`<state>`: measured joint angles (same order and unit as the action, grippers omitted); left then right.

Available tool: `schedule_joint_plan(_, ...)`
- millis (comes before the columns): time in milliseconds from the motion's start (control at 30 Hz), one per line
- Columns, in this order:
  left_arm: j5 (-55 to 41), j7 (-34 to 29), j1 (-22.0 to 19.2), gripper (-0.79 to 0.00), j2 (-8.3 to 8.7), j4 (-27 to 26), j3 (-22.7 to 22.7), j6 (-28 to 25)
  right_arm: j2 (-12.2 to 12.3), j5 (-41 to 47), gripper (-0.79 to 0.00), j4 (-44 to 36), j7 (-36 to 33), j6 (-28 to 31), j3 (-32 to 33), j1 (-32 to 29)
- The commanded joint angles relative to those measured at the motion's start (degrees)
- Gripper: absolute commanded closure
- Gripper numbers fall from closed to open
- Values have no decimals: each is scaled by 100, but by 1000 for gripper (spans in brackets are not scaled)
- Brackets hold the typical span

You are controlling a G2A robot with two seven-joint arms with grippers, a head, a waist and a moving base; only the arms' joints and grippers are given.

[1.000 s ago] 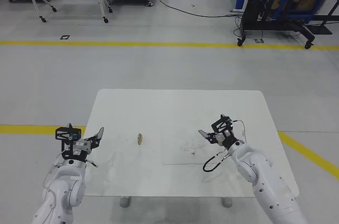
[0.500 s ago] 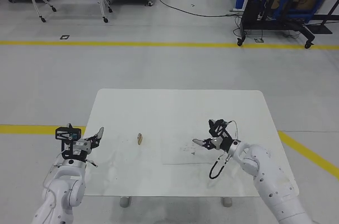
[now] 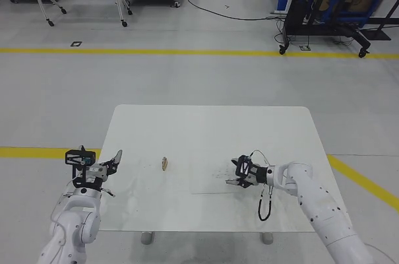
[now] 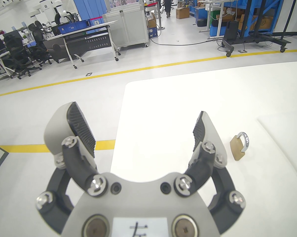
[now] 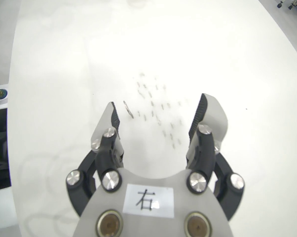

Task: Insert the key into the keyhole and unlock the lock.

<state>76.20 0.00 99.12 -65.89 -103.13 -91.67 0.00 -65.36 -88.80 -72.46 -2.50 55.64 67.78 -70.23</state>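
Grey scuff marks [image 5: 158, 104] are showing on the white counter [image 3: 206, 125] just ahead of the right jaws, which are hanging wide open and empty, with the thin silvery key [image 5: 128, 109] lying beside one tip. The brass padlock [image 3: 164, 163] with its steel shackle is standing left of centre, well apart from the key. The left jaws are hovering open and empty at the left edge.

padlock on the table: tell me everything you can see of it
The padlock is small, with a squarish brass-coloured body and a silver metal shackle, both legs seated in the body, so it looks locked. It rests on the white table, nearer the left gripper than the right gripper. Neither touches it; only the table does. The top view shows it as a narrow sliver, since it stands upright with its shackle up. No keyhole shows.
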Motion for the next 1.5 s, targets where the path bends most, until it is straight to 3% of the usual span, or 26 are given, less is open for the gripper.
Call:
schedule_joint_plan(0, 0, 0, 0, -785, 0, 0, 0, 0, -4, -71, -385, 54, 38, 38, -92, 49)
schedule_joint_plan(100, 0, 0, 0, -785, 0, 0, 0, 0, -5, -148, -369, 136, 105, 108, -205, 121)
schedule_joint_plan(200, 0, 0, 0, -785, 0, 0, 0, 0, 8, -272, -160, 170, 157, 160, -284, 162)
schedule_joint_plan(233, 0, 0, 0, -785, 0, 0, 0, 0, 12, -286, 0, 185, 181, 166, -300, 171)
schedule_joint_plan(933, 0, 0, 0, -785, 0, 0, 0, 0, 212, -770, 0, -250, 1040, 236, -358, 214)
schedule_joint_plan(1233, -40, 8, -1, -785, -3, -5, 7, -12, 216, -785, 0, -263, 1061, 230, -354, 218)
schedule_joint_plan(1333, 523, -238, -19, -785, 10, -216, 291, -339, 216, -785, 0, -263, 1061, 230, -354, 218)
schedule_joint_plan(1467, 1068, -910, -502, -785, 12, -449, 1114, -1506, 216, -785, 0, -263, 1061, 230, -354, 218)
